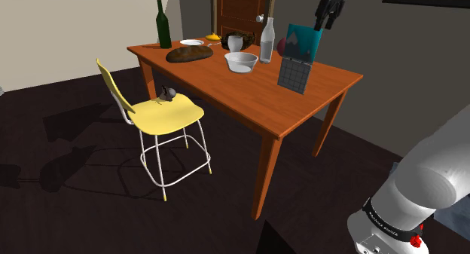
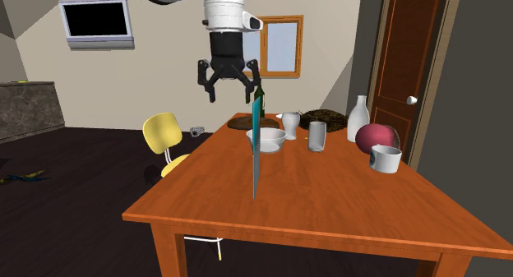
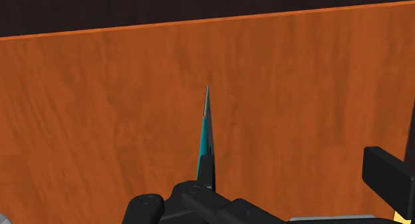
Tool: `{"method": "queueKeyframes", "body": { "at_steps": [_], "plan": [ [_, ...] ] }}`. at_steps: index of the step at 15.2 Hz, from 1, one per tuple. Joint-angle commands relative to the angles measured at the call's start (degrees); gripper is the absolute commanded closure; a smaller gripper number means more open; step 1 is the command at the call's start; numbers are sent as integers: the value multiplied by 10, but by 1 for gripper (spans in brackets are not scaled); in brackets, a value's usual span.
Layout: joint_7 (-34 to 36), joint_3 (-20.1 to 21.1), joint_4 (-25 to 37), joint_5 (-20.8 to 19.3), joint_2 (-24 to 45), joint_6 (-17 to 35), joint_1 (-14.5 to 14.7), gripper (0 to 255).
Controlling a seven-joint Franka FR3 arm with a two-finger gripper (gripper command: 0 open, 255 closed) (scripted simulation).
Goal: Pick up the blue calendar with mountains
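**Gripper Open Above Standing Calendar**

The gripper (image 2: 230, 94) hangs just above the top edge of the blue calendar (image 1: 300, 60), fingers spread wide and gripping nothing. In the wrist view the calendar appears edge-on as a thin teal line close to one finger. The other finger stands well apart from it. The calendar stands upright on the wooden table (image 1: 248, 102), near the table edge on the shoulder view's right.

Containers:
- White bowl (image 1: 241, 62): beside the calendar. Its white inner wall is visible.
- Clear bottle (image 1: 267, 40): upright, between the bowl and the calendar. Contents cannot be told.
- White cup (image 1: 235, 43): behind the bowl. Interior not visible.
- Green bottle (image 1: 163, 25): upright at the far corner, with a brown loaf (image 1: 189, 54) near it.
- White mug (image 2: 385, 159): beside a red round object (image 2: 376, 137).

In the second exterior view, bare tabletop runs from the calendar to the near edge. A yellow chair (image 1: 162, 113) stands at the table's long side on the shoulder view's left.
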Motion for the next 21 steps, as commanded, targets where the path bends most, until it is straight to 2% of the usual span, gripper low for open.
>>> {"method": "queueKeyframes", "body": {
  "at_steps": [1,4,5,12,14,15,21],
  "plan": [
    [-29,-18,72,14,48,-25,-8,0],
    [-71,-43,197,46,132,-70,-29,0],
    [-75,-45,212,51,142,-76,-34,0],
    [-69,-38,97,33,99,0,-25,0],
    [-69,-38,96,33,99,0,-25,0],
    [-69,-38,98,33,100,-1,-25,255],
    [-69,-38,98,33,100,-1,-25,255]
  ]
}}
